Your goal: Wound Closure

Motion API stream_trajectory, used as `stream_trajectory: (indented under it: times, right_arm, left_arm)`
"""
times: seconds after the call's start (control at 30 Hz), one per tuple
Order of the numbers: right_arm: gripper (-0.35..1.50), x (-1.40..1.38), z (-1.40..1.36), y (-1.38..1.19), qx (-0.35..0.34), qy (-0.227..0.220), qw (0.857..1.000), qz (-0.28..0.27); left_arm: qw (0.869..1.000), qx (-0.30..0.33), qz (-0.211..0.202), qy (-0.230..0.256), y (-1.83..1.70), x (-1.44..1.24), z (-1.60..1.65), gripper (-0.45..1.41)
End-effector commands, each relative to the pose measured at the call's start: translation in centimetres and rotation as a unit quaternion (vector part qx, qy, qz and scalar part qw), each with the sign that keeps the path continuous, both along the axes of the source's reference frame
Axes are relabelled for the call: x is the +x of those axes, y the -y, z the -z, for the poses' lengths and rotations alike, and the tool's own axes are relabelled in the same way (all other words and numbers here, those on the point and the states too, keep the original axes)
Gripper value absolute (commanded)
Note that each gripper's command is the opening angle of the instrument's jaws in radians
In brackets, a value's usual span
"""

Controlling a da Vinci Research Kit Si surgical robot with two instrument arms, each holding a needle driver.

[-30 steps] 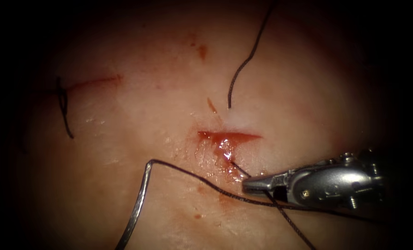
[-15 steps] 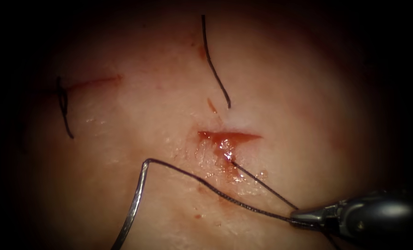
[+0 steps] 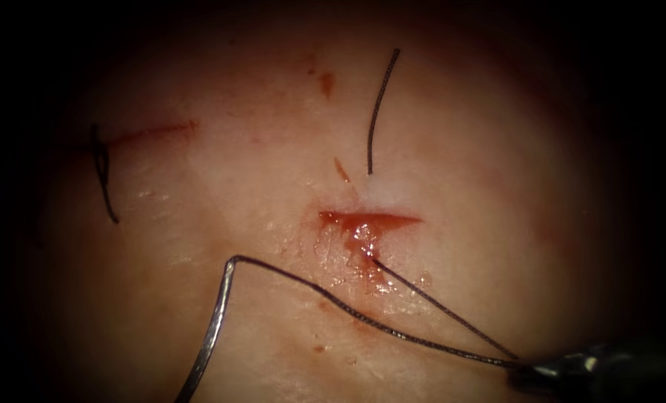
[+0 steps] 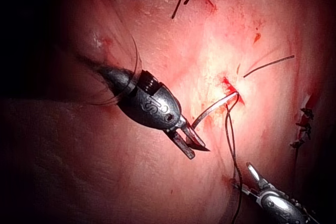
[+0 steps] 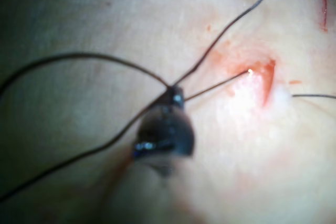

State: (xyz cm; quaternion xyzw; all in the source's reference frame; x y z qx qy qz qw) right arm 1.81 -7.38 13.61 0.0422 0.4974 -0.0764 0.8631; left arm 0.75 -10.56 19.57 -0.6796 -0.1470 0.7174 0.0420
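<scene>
Thread (image 3: pixel 437 306) runs from the cut (image 3: pixel 368 221) to the right tool (image 3: pixel 541 369), clenched on it. Left tool (image 4: pixel 193 145), jaws parted, grasps the needle (image 3: pixel 212 332) between them, above the tissue (image 3: pixel 497 186).

Left tool (image 4: pixel 191 145): dark grey metal wrist, rounded bulbous housing with a small round pin hole and a faint curled marking on its side; ribbed collar behind it, like stacked rings; narrow dark shaft tapering away; two short flat jaws, dark, blunt-tipped

Right tool (image 3: pixel 530 369): silvery-grey metal, slim pointed tip; small bright glint on the body behind it; housing darkens toward the shaft; seen end-on from its own wrist it looks a dark rounded bulb with pale highlights
</scene>
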Motion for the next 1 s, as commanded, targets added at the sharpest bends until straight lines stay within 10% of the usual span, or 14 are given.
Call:
stream_trajectory:
  times: [0.03, 0.3, 0.43, 0.7, 1.0]
  right_arm:
    - [1.41, 0.12, -0.06, -0.02, 0.000, -0.009, 1.000, -0.028]
    - [1.46, -0.09, -0.08, -0.32, 0.005, 0.010, 0.998, -0.060]
    - [1.31, -0.17, -0.04, -0.90, 0.066, 0.039, 0.990, -0.116]
    - [1.30, 0.35, -0.39, -1.58, 0.173, 0.023, 0.956, -0.235]
    - [1.23, 1.01, -0.94, -1.67, 0.277, 0.018, 0.913, -0.298]
  left_arm:
    - [1.000, 0.001, 0.004, -0.003, 0.07, -0.04, -0.08, -0.45]
    - [1.000, 0.005, 0.018, -0.019, 0.02, 0.15, -0.16, -0.45]
    - [1.000, 0.008, 0.021, -0.021, 0.02, 0.15, -0.17, -0.45]
    - [0.998, 0.014, 0.040, -0.037, -0.12, 0.08, -0.37, -0.45]
    - [0.996, 0.027, 0.061, -0.056, -0.15, 0.13, -0.63, -0.45]
